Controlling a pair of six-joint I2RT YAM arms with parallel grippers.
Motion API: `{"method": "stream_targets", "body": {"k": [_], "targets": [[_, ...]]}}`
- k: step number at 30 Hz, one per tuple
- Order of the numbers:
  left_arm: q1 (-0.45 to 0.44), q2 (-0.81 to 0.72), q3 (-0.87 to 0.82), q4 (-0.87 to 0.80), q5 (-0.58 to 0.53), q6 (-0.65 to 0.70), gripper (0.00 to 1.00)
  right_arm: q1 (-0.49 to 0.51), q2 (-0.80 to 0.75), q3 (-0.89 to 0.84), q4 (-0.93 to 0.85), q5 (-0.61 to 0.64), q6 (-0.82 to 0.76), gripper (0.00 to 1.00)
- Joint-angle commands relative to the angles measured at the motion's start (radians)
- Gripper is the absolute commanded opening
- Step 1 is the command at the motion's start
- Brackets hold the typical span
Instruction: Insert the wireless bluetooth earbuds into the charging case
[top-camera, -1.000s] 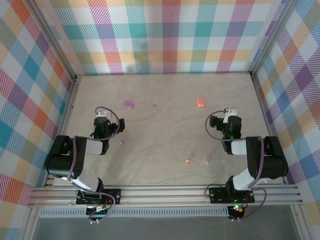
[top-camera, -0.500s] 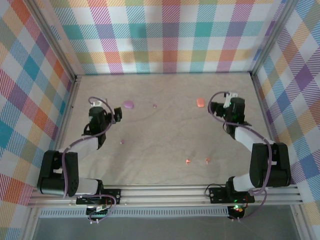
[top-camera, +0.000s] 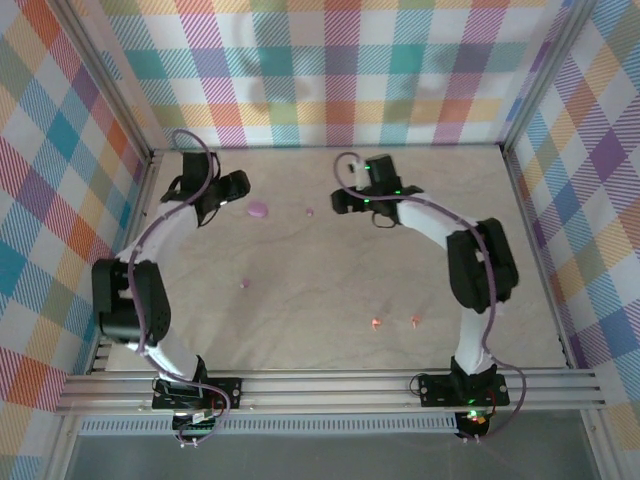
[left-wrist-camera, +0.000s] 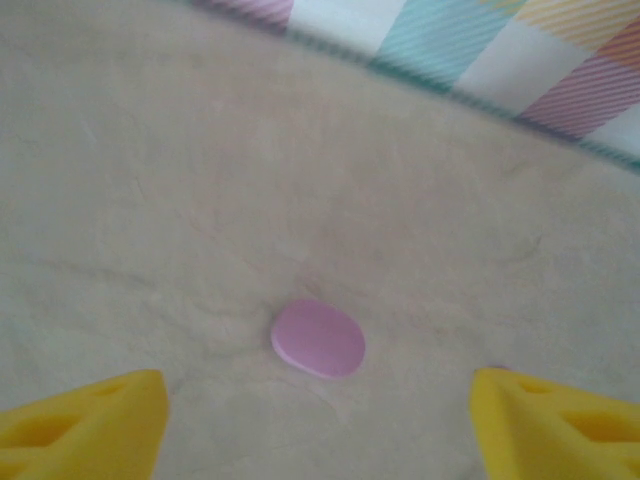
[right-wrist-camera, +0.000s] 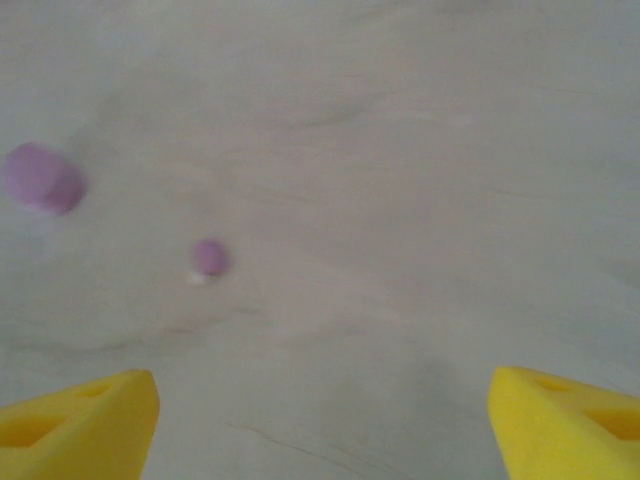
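From above, the left gripper (top-camera: 236, 192) sits just beside the lilac case (top-camera: 258, 209) and the right gripper (top-camera: 338, 202) near a lilac earbud (top-camera: 309, 212); a second lilac earbud (top-camera: 245, 283) and two orange earbuds (top-camera: 375, 322) lie farther down the table (top-camera: 330, 260). In the left wrist view the jaws stand wide apart and empty, with the case (left-wrist-camera: 318, 338) ahead between them. In the right wrist view the jaws are likewise wide and empty, with that earbud (right-wrist-camera: 210, 257) ahead to the left.

Left gripper (top-camera: 236, 186): the lilac oval plastic case (top-camera: 258, 209) lies just beside it, toward the arm bases. Right gripper (top-camera: 342, 200): a tiny lilac pebble-shaped earbud (top-camera: 309, 212) lies near its tip, between it and the case. A second lilac earbud (top-camera: 245, 283), a first salmon-orange earbud (top-camera: 375, 322) and a second salmon-orange earbud (top-camera: 415, 320) lie well apart from both grippers, base-side.
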Motion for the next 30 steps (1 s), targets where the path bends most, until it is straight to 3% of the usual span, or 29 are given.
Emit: {"method": "stream_targets", "body": {"k": [1,5,12,23,30], "targets": [[0.011,0.140,0.156,-0.263,0.033,-0.171,0.68,0.039,0.031,0.058,-0.051,-0.056,-0.020,0.84],[-0.003,0.274,0.290,-0.403,-0.005,-0.285,0.65,0.079,0.057,0.072,-0.023,-0.064,-0.007,0.83],[-0.061,0.394,0.380,-0.439,-0.058,-0.406,0.71,0.126,0.045,0.020,-0.013,-0.068,-0.035,0.83],[-0.106,0.529,0.503,-0.480,-0.100,-0.538,0.72,0.142,0.034,-0.042,0.058,-0.114,-0.044,0.83],[-0.112,0.610,0.598,-0.527,-0.115,-0.556,0.72,0.147,0.030,-0.073,0.065,-0.141,-0.051,0.84]]}}
